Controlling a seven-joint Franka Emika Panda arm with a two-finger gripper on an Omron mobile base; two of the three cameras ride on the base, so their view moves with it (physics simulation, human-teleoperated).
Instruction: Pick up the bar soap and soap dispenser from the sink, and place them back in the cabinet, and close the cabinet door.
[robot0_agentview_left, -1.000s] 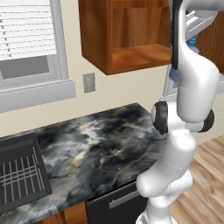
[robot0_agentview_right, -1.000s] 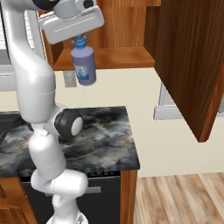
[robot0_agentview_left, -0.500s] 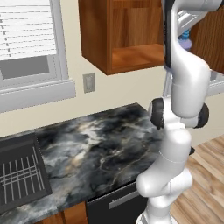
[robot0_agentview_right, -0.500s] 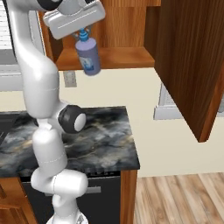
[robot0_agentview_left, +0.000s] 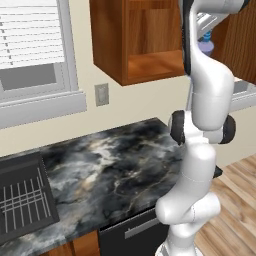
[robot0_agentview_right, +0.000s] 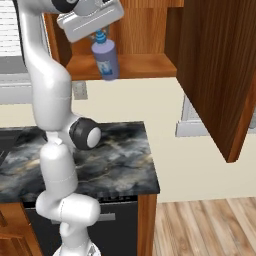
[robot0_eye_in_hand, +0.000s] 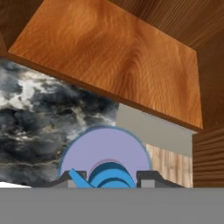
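At far left in the left base view, the wire rack section of the black sink (robot0_agentview_left: 25, 205) is set into the marbled worktop (robot0_agentview_left: 115, 170). Above and to the right, the open cabinet (robot0_agentview_left: 145, 62) is seen mounted on the wall, its wooden shelf bare. The soap dispenser (robot0_agentview_right: 106, 59) is held aloft just in front of the shelf edge, hanging tilted, its blue pump top clamped in the pincer (robot0_agentview_right: 100, 36). In the hand view, the bottle's rounded shoulder is seen between the dark fingertips (robot0_eye_in_hand: 148, 177). At far right, the cabinet door (robot0_agentview_right: 220, 70) stands swung open.
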